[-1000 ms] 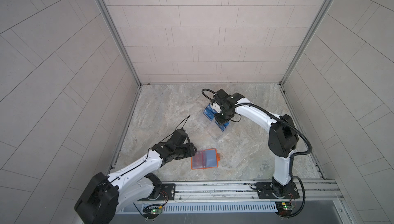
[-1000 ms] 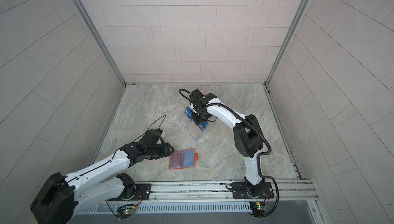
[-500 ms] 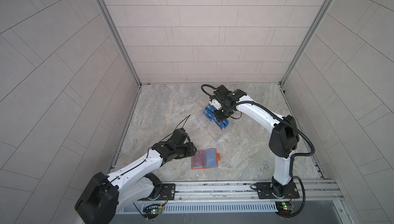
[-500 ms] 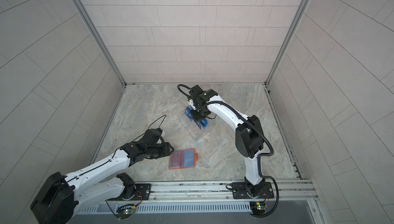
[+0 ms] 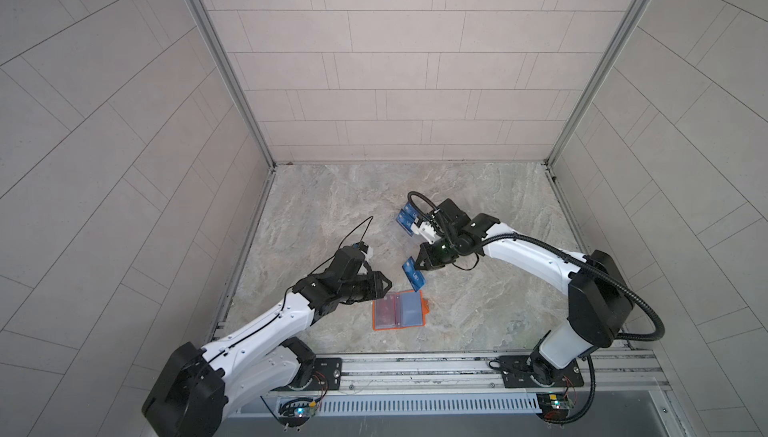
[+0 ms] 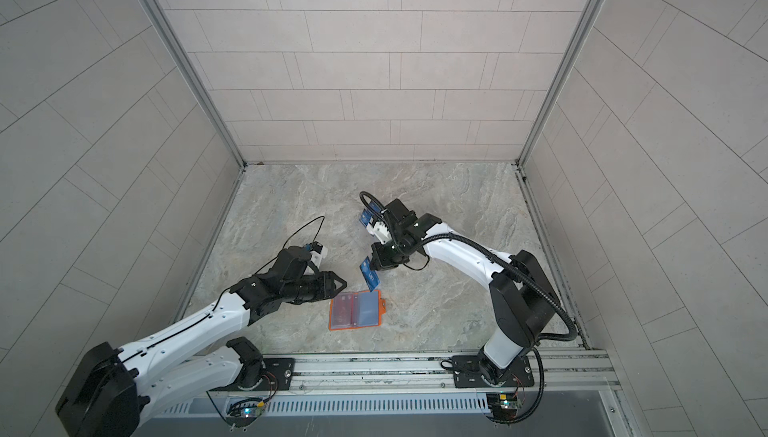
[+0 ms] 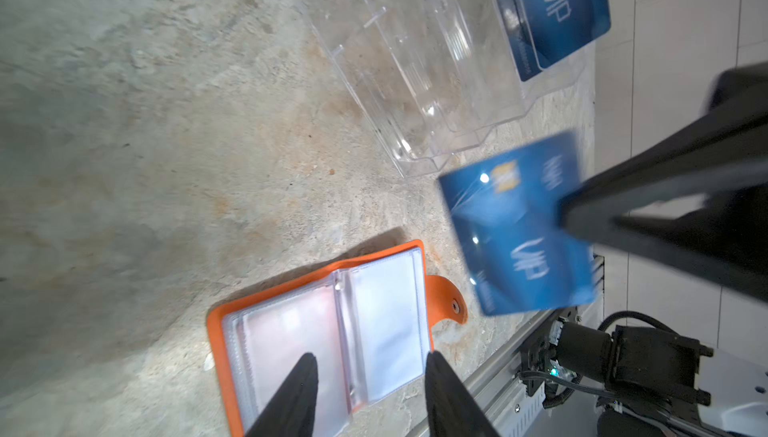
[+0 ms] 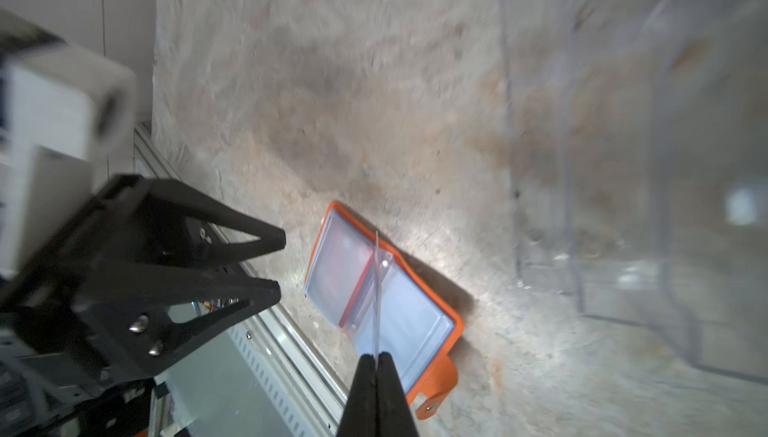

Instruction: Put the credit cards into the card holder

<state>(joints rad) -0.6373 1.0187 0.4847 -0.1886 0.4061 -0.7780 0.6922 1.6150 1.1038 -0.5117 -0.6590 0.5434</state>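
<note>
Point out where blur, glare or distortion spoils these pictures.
Left wrist view: the held blue card is motion-smeared, and glare whitens the card holder's sleeves. Right wrist view: the clear rack is blurred. Both top views: sharp, though side-wall lines bow.

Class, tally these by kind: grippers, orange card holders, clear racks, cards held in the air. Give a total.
Grippers: 2 (left gripper, right gripper)
Orange card holder: 1
Clear rack: 1
Held blue card: 1
Total: 5
</note>
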